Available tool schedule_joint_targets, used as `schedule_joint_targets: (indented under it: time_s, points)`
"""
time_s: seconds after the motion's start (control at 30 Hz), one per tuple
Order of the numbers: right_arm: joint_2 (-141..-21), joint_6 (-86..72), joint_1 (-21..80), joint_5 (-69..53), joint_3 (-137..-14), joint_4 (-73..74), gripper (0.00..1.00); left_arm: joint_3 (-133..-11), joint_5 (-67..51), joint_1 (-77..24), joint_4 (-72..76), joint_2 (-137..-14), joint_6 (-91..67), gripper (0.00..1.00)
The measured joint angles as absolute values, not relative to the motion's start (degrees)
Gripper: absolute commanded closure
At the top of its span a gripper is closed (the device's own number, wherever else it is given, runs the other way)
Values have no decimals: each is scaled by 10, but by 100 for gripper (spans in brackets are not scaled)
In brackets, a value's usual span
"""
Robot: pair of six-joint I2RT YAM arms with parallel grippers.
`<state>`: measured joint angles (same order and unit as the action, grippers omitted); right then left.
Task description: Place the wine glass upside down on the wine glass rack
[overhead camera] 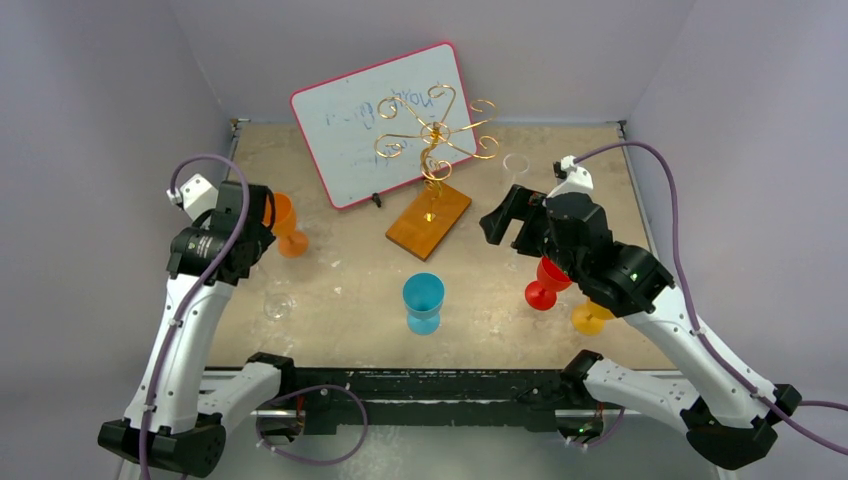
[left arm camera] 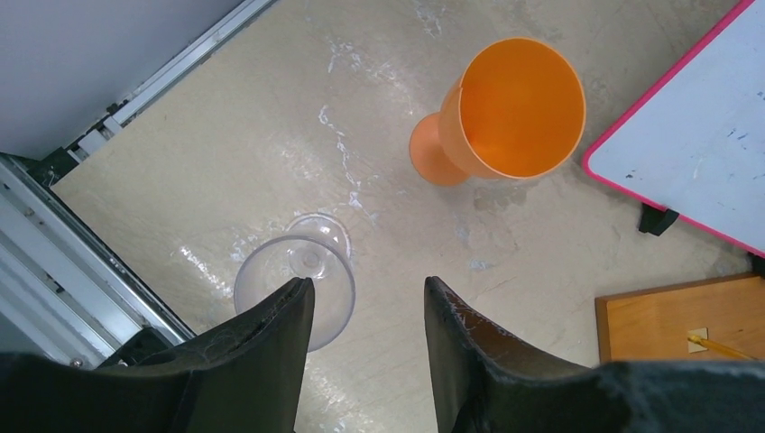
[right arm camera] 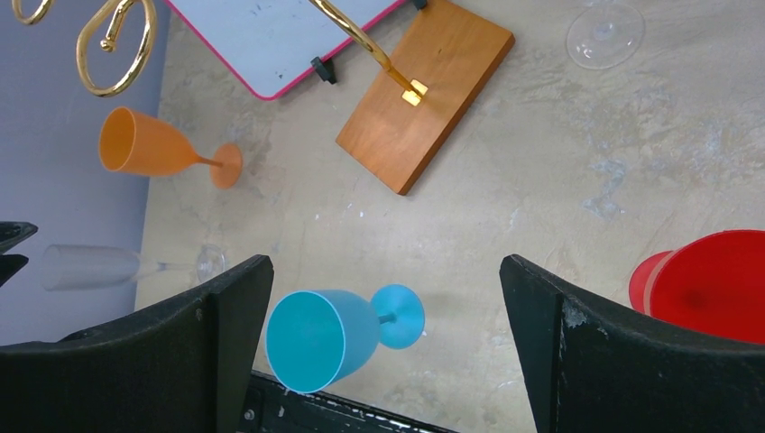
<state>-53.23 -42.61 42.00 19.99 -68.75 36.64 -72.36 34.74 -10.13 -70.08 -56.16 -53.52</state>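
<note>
At lower left the left gripper (left arm camera: pixel 370 293) hangs half spread and empty, with the clear wine glass (left arm camera: pixel 302 262) upright just beside one finger, likely lining up a grab. The wine glass rack (overhead camera: pixel 436 130) stands upper centre. At right the right gripper (right arm camera: pixel 386 266) gapes wide and empty, probably standing clear.

Gold rack (overhead camera: pixel 436 130), orange glass (overhead camera: pixel 285 222), blue glass (overhead camera: pixel 423 300), red glass (overhead camera: pixel 545 290), pink-framed whiteboard (overhead camera: pixel 340 130).
</note>
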Motion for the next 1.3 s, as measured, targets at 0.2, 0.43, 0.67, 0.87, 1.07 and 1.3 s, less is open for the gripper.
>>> schedule_joint_targets:
  time_s: [0.2,0.43,0.67,0.87,1.07,1.3]
  points:
    - [-532,-426,420,200,-688,366,2,-695,343,-101,-701,-556,-547,61]
    - [-532,-426,420,200,-688,366,2,-663,329,-101,-698,-557,-550,66]
    - [-532,-426,420,200,-688,366,2,-646,324,-101,-694,-559,-551,89]
    - [-531,-425,420,200,-688,366,2,-646,317,-101,-689,-559,-550,100]
    - [-526,-425,420,200,-688,368,2,-646,317,-101,-689,-559,-549,100]
    - [-511,-410,420,200,-686,365,2,-651,296,-101,-689,-550,-519,100]
